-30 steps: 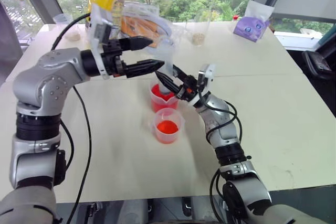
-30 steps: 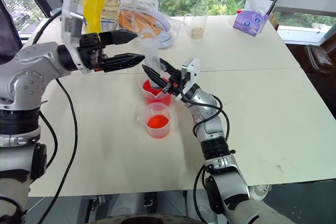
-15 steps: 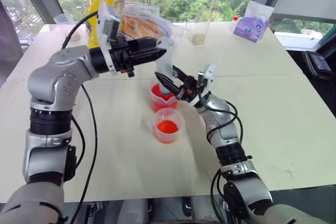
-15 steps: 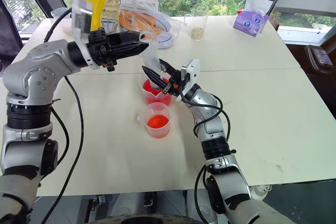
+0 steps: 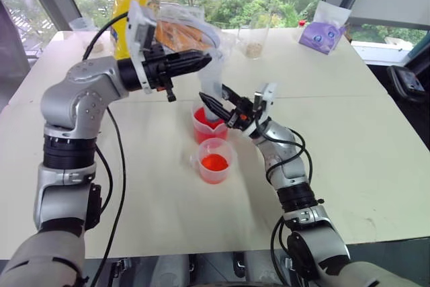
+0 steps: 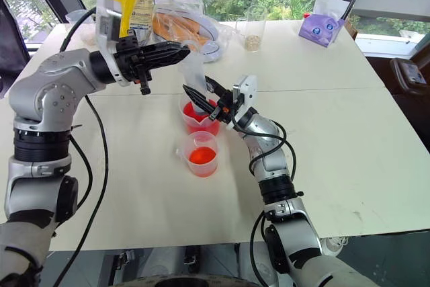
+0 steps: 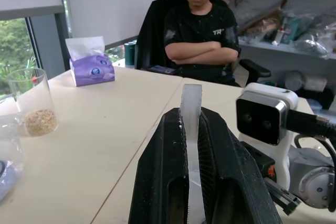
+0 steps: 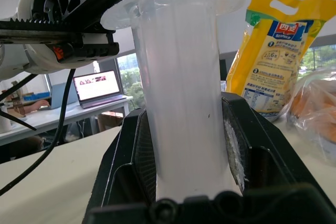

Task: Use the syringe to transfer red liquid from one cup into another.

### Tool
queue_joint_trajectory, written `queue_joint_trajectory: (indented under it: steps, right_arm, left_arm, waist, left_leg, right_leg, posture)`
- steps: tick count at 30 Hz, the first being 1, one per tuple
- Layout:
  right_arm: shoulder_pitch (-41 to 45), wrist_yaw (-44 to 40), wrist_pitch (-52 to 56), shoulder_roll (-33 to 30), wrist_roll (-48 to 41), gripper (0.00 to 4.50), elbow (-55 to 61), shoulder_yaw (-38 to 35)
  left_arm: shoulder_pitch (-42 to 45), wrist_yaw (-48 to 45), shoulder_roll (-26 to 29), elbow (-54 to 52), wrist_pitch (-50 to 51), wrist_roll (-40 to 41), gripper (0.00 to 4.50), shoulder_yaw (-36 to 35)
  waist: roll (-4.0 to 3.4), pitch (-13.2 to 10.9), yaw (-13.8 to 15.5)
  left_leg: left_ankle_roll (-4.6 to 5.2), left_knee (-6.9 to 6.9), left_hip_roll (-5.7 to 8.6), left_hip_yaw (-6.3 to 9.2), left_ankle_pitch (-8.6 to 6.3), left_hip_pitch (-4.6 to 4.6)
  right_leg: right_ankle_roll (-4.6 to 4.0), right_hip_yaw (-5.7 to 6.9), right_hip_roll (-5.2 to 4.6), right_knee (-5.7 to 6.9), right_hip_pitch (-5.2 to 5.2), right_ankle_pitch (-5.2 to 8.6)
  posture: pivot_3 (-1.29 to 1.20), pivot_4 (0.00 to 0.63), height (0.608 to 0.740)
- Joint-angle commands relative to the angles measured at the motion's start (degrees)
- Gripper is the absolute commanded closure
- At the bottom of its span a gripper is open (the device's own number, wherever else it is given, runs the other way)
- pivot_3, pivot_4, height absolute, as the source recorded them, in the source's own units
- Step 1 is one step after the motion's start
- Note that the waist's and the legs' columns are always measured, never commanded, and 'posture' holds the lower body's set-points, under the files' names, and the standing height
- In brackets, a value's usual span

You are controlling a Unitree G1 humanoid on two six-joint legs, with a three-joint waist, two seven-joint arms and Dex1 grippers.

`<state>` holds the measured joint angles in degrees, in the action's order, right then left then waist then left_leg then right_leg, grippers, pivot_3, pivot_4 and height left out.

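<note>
The right end effector [image 5: 216, 104] is clamped on the barrel of the syringe [image 5: 213, 84], holding it upright with its lower end inside the larger cup [image 5: 207, 126], which stands on the worktop [image 5: 349, 119] and holds red liquid [image 5: 201, 115]. The left end effector [image 5: 203, 62] is pinched shut on the thin plunger [image 7: 190, 114] at the top of the syringe; the left wrist view shows the clear strip squeezed between its fingers. So the syringe is placed and both grips are set, and the draw appears about to start or barely begun. The smaller cup [image 5: 214, 160], just in front of the larger one, already holds some red liquid. Left to do: pull the plunger up, carry the syringe across, and empty it into the smaller cup.
</note>
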<state>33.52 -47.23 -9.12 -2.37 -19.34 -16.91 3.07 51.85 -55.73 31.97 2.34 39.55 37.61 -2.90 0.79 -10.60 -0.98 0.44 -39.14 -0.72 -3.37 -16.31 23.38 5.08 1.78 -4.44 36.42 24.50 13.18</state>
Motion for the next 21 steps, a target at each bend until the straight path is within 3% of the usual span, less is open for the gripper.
queue_joint_trajectory:
  steps: [1,21]
  right_arm:
    - [-0.18,-1.26,1.54,-0.41,0.91,3.11,-0.04,2.08]
    - [-0.66,-1.92,3.00,-1.13,1.50,3.11,-0.61,3.23]
  left_arm:
    - [4.89,0.74,-0.41,-0.73,-1.69,0.29,4.44,-1.96]
    - [8.33,1.28,-0.29,1.25,-3.58,-1.07,4.44,-3.65]
  waist:
    - [0.00,0.00,0.00]
    - [0.00,0.00,0.01]
  left_leg:
    - [0.00,0.00,0.00,0.00,0.00,0.00]
    - [0.00,0.00,0.00,0.01,0.00,0.01]
  right_leg:
    - [0.00,0.00,0.00,0.00,0.00,0.00]
    - [0.00,0.00,0.00,-0.01,0.00,0.00]
  posture:
    - [0.00,0.150,0.740]
    - [0.00,0.150,0.740]
